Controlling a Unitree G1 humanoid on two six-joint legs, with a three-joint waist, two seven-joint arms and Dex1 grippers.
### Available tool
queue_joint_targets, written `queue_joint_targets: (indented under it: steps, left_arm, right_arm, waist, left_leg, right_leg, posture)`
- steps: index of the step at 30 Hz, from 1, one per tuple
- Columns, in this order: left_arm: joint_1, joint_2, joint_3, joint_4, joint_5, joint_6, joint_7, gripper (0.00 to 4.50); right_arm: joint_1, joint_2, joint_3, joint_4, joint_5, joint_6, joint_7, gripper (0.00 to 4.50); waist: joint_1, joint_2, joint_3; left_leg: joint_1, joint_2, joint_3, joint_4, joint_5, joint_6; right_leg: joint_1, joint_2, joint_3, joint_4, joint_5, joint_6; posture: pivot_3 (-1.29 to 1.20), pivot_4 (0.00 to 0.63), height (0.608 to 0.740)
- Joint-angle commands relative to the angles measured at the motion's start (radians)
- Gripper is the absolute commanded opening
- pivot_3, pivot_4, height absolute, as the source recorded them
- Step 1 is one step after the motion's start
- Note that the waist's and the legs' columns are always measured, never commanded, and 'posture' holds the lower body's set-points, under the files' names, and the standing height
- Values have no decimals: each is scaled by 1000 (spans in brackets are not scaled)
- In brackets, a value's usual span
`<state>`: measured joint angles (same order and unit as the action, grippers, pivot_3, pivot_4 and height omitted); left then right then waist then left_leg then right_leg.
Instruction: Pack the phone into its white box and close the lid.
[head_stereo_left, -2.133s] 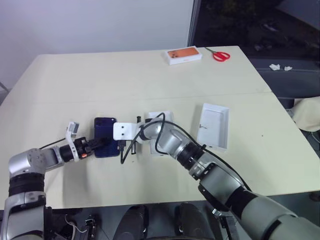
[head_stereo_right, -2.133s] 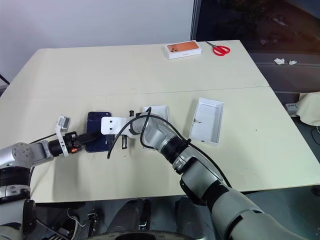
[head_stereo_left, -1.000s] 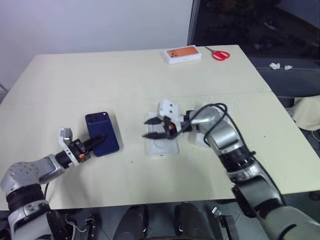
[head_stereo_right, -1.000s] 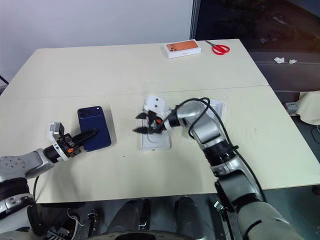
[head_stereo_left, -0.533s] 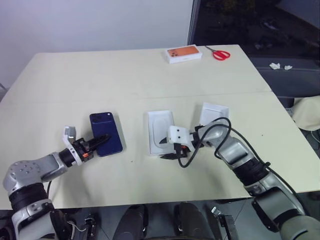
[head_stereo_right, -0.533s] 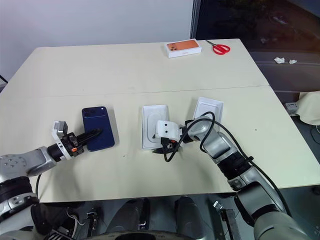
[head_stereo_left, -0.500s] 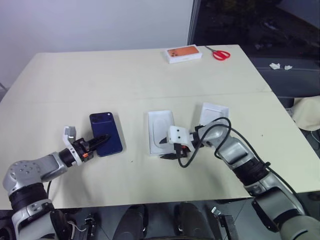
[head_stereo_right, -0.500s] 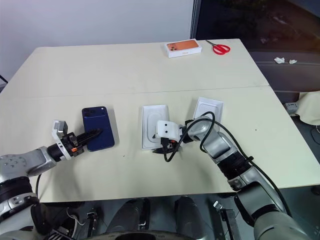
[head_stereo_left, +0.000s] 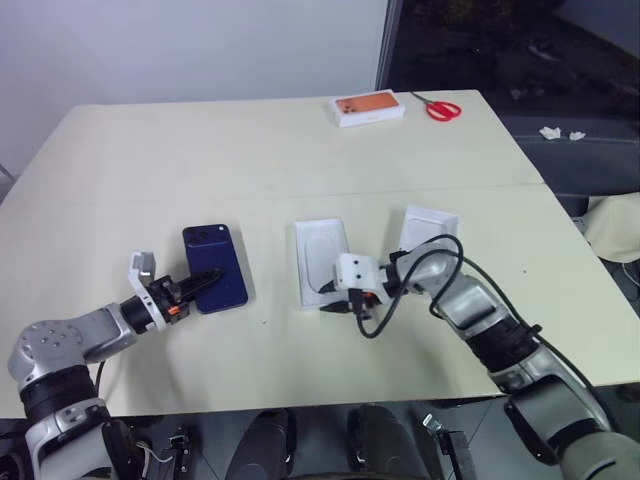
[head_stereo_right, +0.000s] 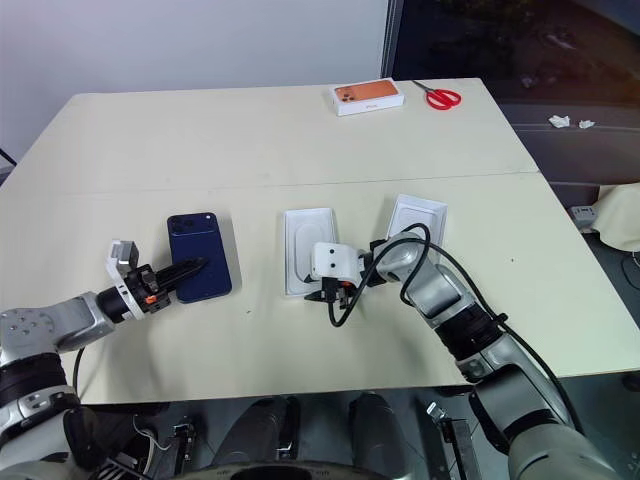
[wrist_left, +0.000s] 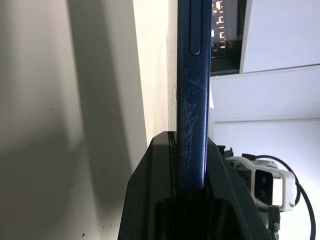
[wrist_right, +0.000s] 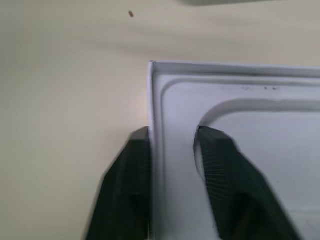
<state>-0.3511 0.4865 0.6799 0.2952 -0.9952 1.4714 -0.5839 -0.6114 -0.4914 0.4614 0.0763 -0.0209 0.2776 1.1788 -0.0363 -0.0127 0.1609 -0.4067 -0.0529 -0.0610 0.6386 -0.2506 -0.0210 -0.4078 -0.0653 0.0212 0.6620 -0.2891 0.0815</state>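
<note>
I have the phone (head_stereo_left: 215, 267) pinched at its near edge in my left gripper (head_stereo_left: 196, 281); the left wrist view shows its dark blue side sitting tight between the 2 black fingers (wrist_left: 150, 200), so that grip is closed on it. It lies back-up, low over the table (head_stereo_left: 250, 150) on my left side, well apart from everything else.

My right gripper (head_stereo_left: 332, 303) is down at the near end of the white insert with the oval recess (head_stereo_left: 322, 260). In the right wrist view 1 finger sits outside the insert's rim and the other inside on its raised face, still open around that edge; the gripper is closing on the rim, but not pinching it yet.

Just beyond my right forearm lies a shallow white tray (head_stereo_left: 428, 227), open side up. I can't tell from here whether that is the white box or the lid. The orange-topped box (head_stereo_left: 368, 108) and red scissors (head_stereo_left: 441, 108) sit far back, out of play.

Step in hand, as I read it: sorting the packaging while the phone waits. Next I need to lift the insert cleanly without it slipping from a thin edge grip, then bring the phone across flat to its tray.
</note>
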Motion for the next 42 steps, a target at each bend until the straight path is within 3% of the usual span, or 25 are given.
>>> queue_joint_targets:
  steps: [1, 8, 16, 19, 28, 31, 36, 42]
  left_arm:
    - [-10, 0, 6, -48, -45, 5, -7, 182]
    - [-6, -1, 6, -57, -54, 12, -6, 182]
    - [-13, 0, 8, -48, -57, 8, 0, 182]
    - [-17, 9, 15, -44, -57, 3, 1, 182]
    - [-9, 45, 26, -25, -61, -2, -16, 182]
    - [-4, 86, 27, -21, -69, 20, -42, 182]
    - [8, 156, 9, -6, -62, 35, -97, 182]
    - [-7, 173, 13, 1, -67, 27, -118, 182]
  right_arm:
    - [5, 9, 6, -11, 2, 26, 1, 552]
    - [3, 27, 7, -16, 0, 29, -13, 552]
    - [-47, 237, 42, 38, -39, 122, -168, 552]
    - [-58, 310, 35, 19, -25, 251, -214, 552]
    - [-60, 298, 63, -7, -38, 322, -227, 552]
    - [-63, 286, 70, -6, -42, 306, -221, 1628]
    - [-60, 270, 83, -20, -31, 297, -200, 4133]
    - [-90, 268, -5, -34, 54, 315, -176, 4133]
  waist:
    - [-3, -1, -1]
    - [-3, -1, 0]
    - [-8, -1, -1]
    - [-5, -2, -1]
    - [-3, -2, -1]
    - [-4, -2, -1]
    - [-5, -3, -1]
    - [-4, -3, 0]
  left_leg:
    - [0, 0, 0, 0, 0, 0]
    - [0, 0, 0, 0, 0, 0]
    - [0, 2, 0, -1, 1, -1]
    - [0, 2, 0, -1, 1, -2]
    - [0, 2, 0, -1, 1, -2]
    - [0, 2, 0, -1, 1, -2]
    - [-1, 2, 0, -1, 1, -2]
    - [-1, 2, 0, -1, 1, -1]
  right_leg:
    - [0, 0, 0, 0, 0, 0]
    - [0, 0, 0, 0, 0, 0]
    - [-2, 2, 0, 1, 0, 0]
    - [-1, 2, 0, 1, 0, 0]
    - [-1, 2, 0, 1, 0, 0]
    - [-2, 2, 0, 1, 0, 0]
    - [-2, 2, 0, 1, 0, 0]
    - [-2, 1, 0, 0, 0, 0]
  posture:
    - [0, 150, 740]
    - [0, 150, 740]
    - [0, 150, 740]
    - [0, 150, 740]
    - [0, 150, 740]
    - [0, 150, 740]
    - [0, 150, 740]
    - [0, 150, 740]
